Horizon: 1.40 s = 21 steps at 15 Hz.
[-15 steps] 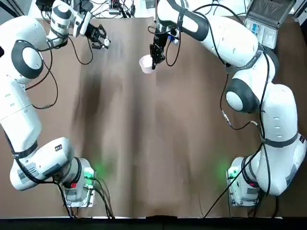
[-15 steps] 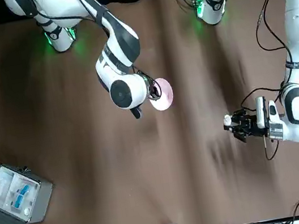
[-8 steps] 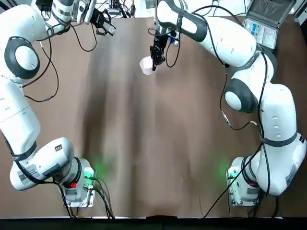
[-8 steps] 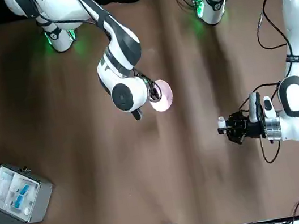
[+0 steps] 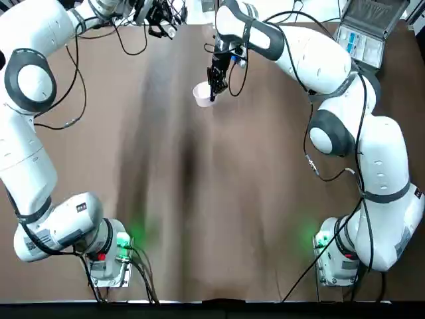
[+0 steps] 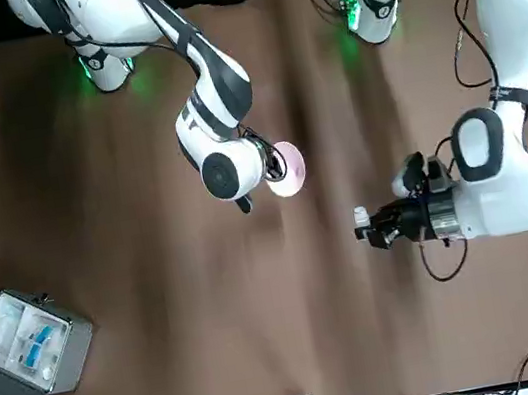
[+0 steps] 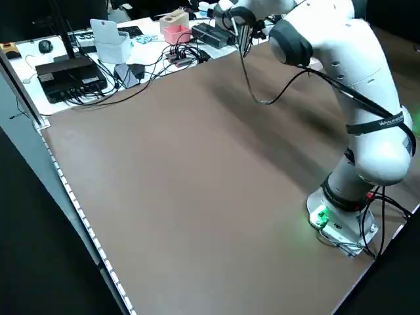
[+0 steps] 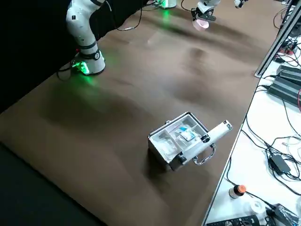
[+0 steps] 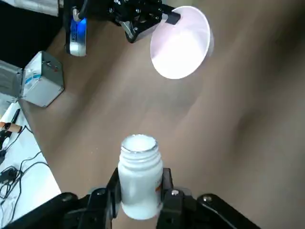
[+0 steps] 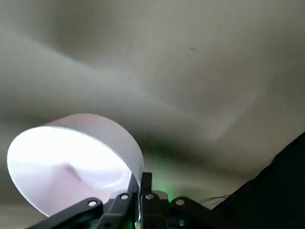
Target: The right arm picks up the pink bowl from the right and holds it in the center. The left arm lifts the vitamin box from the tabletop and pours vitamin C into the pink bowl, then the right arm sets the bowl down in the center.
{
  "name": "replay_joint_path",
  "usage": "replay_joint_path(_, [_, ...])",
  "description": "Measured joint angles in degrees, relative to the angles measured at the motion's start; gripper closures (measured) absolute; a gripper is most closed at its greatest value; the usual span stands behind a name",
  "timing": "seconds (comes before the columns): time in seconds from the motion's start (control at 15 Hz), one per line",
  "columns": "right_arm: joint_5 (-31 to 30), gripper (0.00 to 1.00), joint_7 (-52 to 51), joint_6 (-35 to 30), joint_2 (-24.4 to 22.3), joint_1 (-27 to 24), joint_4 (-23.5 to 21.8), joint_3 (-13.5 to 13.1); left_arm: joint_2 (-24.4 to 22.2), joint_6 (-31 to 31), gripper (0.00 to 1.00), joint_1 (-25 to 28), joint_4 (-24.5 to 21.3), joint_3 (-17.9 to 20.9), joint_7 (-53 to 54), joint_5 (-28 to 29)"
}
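Right gripper [image 10: 138, 191]: pinches rim of small pale pink bowl [image 10: 71, 164], held aloft, inside bare | left gripper [image 9: 139, 188]: clamps tiny white open-topped vitamin box [image 9: 138, 174], upright, contents not discernible.

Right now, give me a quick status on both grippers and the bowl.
Right gripper clamps pink bowl by its rim, above the tabletop. Left gripper holds vitamin box, apart from the bowl. Nothing between them.

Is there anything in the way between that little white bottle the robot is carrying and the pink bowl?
Nothing visible. The left gripper holds the vitamin box, and the left wrist view shows only bare tabletop between it and the pink bowl, which the right gripper holds by the rim.
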Motion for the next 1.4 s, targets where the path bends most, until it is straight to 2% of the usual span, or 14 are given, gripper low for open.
replay_joint_path(0.2, [0.0, 0.97, -0.18, 0.59, 0.07, 0.22, 0.08, 0.49, -1.51, 3.17, 0.64, -1.83, -1.63, -0.06, 0.02, 2.73])
replay_joint_path(0.27, [0.21, 0.97, -0.18, 1.28, 0.07, 0.41, 0.17, 0.65, -2.77, 8.96, 0.64, -2.26, -5.34, -0.75, 0.12, 3.5])
replay_joint_path(0.4, [1.13, 0.97, -0.18, 1.64, 0.13, 0.46, 0.18, 0.67, -3.56, 15.48, 0.64, -2.26, -9.65, -2.79, 0.21, 3.74])
replay_joint_path(0.53, [1.96, 0.97, -0.19, 2.65, 0.25, 0.46, 0.19, 0.68, -4.59, 19.54, 0.64, -2.53, -12.44, -3.89, 0.57, 4.47])
replay_joint_path(0.73, [2.24, 0.97, -0.2, 2.85, 0.36, 0.49, 0.18, 0.72, -6.71, 24.41, 0.64, -2.74, -16.39, -4.31, 0.65, 9.15])
replay_joint_path(0.93, [3.55, 0.97, -0.28, 2.98, 0.39, 0.37, 0.19, 0.71, -7.63, 29.78, 0.64, -2.61, -20.71, -5.98, 0.9, 10.26])
replay_joint_path(1.4, [4.76, 0.97, -1.02, 2.99, 0.39, -0.18, 0.2, 0.7, -9.59, 31.8, 0.64, -2.39, -24.78, -9.45, 1.16, 14.21])
